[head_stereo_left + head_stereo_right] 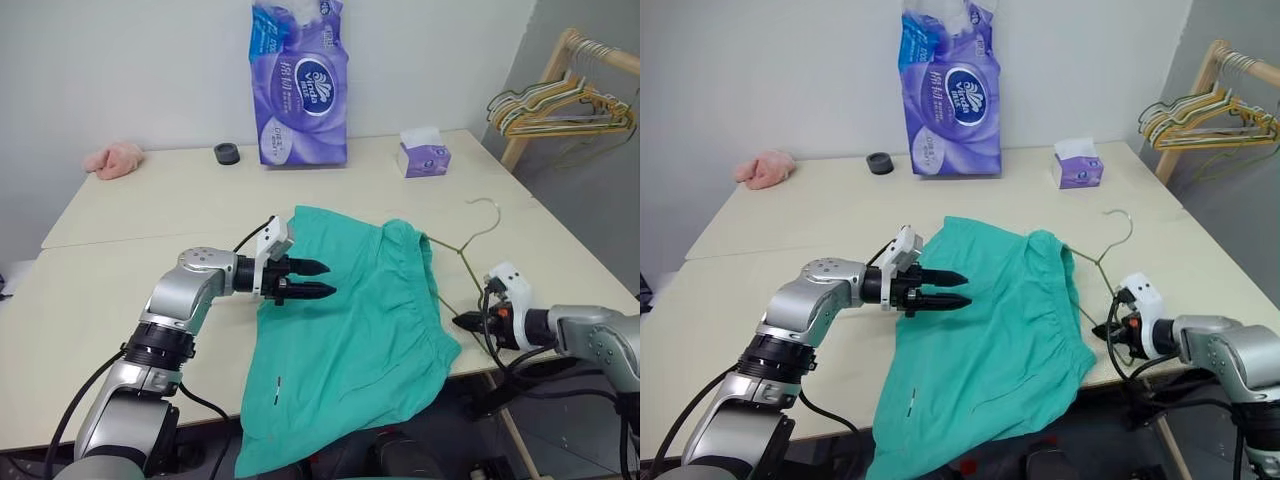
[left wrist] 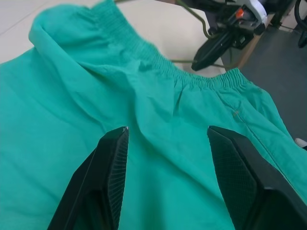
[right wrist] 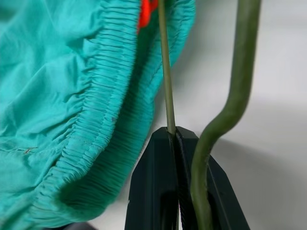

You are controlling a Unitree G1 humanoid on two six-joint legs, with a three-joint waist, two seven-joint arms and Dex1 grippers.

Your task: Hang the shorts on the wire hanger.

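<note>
The shorts (image 1: pixel 350 350) cover only part of the hanger (image 1: pixel 470 235) frame, so I see its hook and long runs of wire beyond the waistband. Their lower hem drops past the table (image 1: pixel 150 220) edge and runs out at the bottom of the head view. In my right wrist view the wire leaves at the top, and a red patch inside the waistband is too blurred for me to name. My right gripper (image 1: pixel 468 322) shows its black fingertips beyond the wrist housing in the head views.
</note>
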